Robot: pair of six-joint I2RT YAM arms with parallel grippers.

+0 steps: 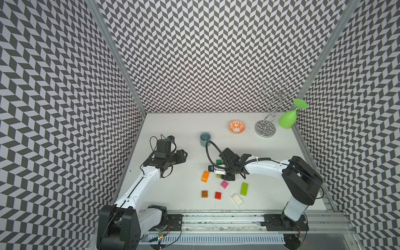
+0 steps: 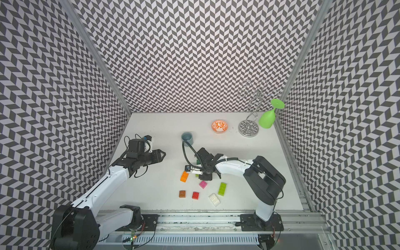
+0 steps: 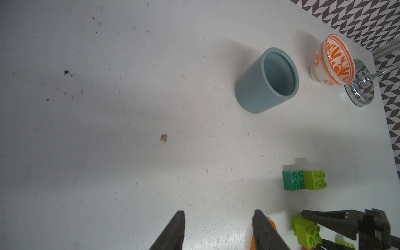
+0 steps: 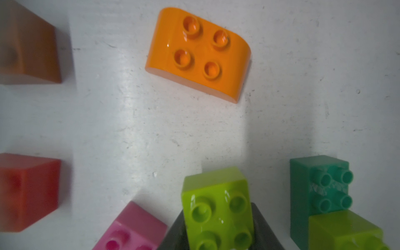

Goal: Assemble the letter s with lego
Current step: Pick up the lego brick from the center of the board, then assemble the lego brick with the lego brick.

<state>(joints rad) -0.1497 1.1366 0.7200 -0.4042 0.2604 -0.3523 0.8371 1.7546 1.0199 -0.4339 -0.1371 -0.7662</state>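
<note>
In both top views the right gripper (image 1: 227,176) points down over the middle of the table (image 1: 173,125), and what it holds is mostly hidden. The left gripper (image 1: 183,155) hangs to the left, well apart from every brick. Orange (image 1: 205,176) lies just left of the right gripper, dark green (image 1: 219,162) just beyond it, and pink (image 1: 224,184) on its near side. The lime oblong (image 1: 244,189) is near right. Brown (image 1: 204,194), red (image 1: 218,195) and white (image 1: 237,199) lie nearest.

In the left wrist view, the left fingers (image 3: 178,231) stand apart with nothing between them. The right jaws pinch a lime square (image 3: 307,233). Dark green carries a second lime square (image 3: 315,180) on top of one end, studs up.

In the right wrist view, the lime square sits clamped, studs up, with pink just beside it. Whether it is off the table I cannot tell.

The step looks like joining this brick to the green pair. It is best lifted straight up to clear pink, kept level, and set flush against the pair.

Nine bricks show: three lime, and one each of dark green, orange, brown, red, pink and white.
</note>
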